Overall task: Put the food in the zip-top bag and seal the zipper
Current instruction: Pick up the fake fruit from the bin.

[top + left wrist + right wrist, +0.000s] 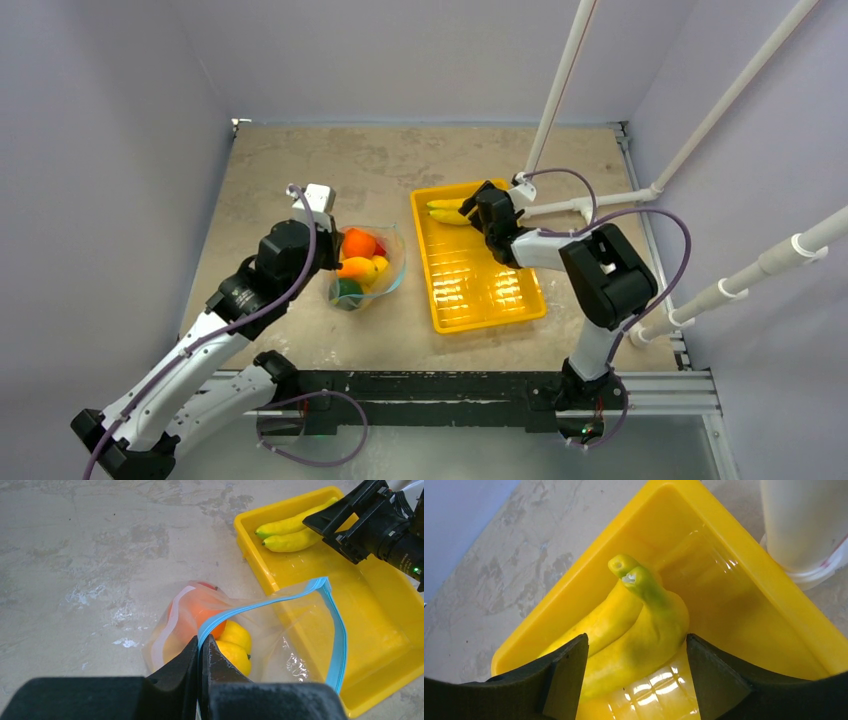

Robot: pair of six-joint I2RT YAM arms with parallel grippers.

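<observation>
I am holding my left tool [202,645] clamped shut on the zipper [320,592] at the near rim of the zip-top bag [372,272]. I judge this grip is propping the floppy mouth open toward the yellow tray [490,300], while the orange [358,242] and other toy fruits are sitting inside the bag on the surface [300,170]. My right tool [636,652] is hanging over the tray's far end, jaws standing apart on either side of the toy bananas [644,625], apparently the only food outside the bag; they are lying between the fingers, not yet gripped, with the bag well apart to that tool's left.
</observation>
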